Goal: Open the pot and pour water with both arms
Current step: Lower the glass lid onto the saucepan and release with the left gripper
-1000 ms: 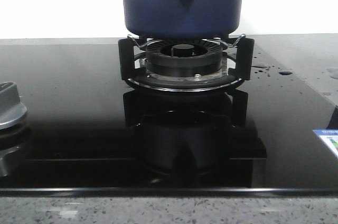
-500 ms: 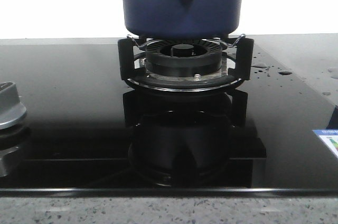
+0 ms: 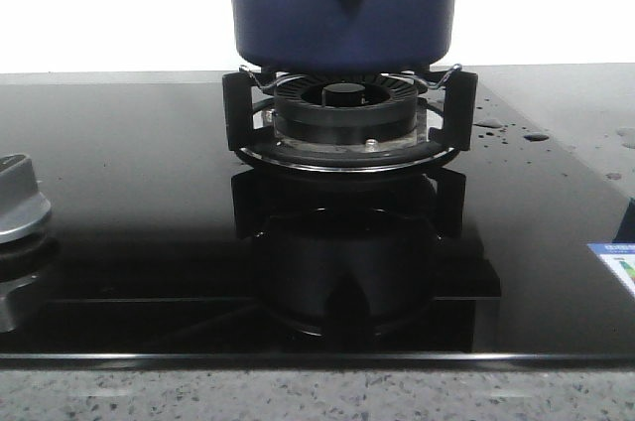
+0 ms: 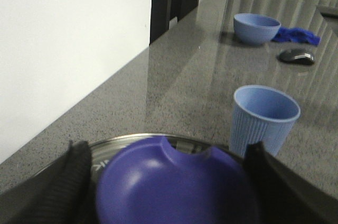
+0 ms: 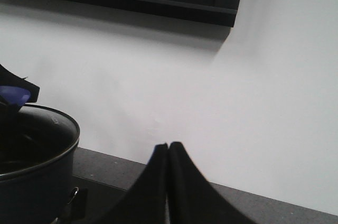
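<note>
The pot (image 3: 343, 4) sits on the burner (image 3: 344, 115), its smooth wall likely slippery and heavy with water, as the left gripper (image 4: 166, 182) straddles the lid knob (image 4: 174, 184), contact unclear, while the right gripper (image 5: 168, 152) hangs beside with jaws pressed together, empty.

The left gripper (image 4: 169, 182) has two broad black fingers (image 4: 74, 179) with a finely ribbed, matte rubbery surface and rounded upper edges. The right gripper (image 5: 168, 182) has smooth black fingers (image 5: 185, 187) that taper to narrow curved tips, their surface plain and unmarked.
</note>
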Available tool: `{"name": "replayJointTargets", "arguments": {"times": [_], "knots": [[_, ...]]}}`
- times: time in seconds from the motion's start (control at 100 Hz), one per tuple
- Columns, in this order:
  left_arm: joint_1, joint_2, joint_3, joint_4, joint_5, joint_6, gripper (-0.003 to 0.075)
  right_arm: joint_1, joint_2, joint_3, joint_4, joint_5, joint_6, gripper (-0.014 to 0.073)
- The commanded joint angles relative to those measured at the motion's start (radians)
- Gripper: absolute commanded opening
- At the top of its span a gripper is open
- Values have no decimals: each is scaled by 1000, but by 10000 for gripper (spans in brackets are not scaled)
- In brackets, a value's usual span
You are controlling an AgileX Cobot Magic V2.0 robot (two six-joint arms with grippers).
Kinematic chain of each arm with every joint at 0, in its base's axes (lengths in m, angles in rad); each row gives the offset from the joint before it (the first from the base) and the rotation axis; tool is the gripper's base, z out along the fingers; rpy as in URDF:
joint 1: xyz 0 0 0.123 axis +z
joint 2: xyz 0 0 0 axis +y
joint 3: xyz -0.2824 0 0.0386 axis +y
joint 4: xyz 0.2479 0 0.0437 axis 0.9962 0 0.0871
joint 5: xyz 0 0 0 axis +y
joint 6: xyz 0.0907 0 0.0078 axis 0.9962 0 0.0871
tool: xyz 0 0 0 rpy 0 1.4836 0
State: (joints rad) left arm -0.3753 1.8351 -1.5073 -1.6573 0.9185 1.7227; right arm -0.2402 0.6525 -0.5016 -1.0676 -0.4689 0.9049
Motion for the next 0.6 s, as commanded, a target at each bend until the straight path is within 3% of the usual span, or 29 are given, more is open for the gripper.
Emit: {"name": "replayJointTargets", "arguments": {"times": [0.0,0.11,0.16,0.28,0.35,0.5,0.59], "knots": [[3,-65,-31,-120,47,-1,566,3,-4,-32,29,-16,-1,-64],[28,-130,-31,-124,63,-30,506,3,-4,-32,29,-16,-1,-64],[50,-172,-31,-91,56,-72,414,8,-6,-32,17,-16,-1,-64],[117,-291,-31,18,22,-160,90,42,-30,-30,-108,-19,-1,-64],[164,-363,-24,74,5,-223,-18,78,-57,-21,-198,-17,15,-64],[264,-534,58,146,7,-297,-20,140,-135,17,-306,32,177,-64],[302,-639,176,159,0,-297,-20,145,-199,56,-331,40,191,-64]]}}
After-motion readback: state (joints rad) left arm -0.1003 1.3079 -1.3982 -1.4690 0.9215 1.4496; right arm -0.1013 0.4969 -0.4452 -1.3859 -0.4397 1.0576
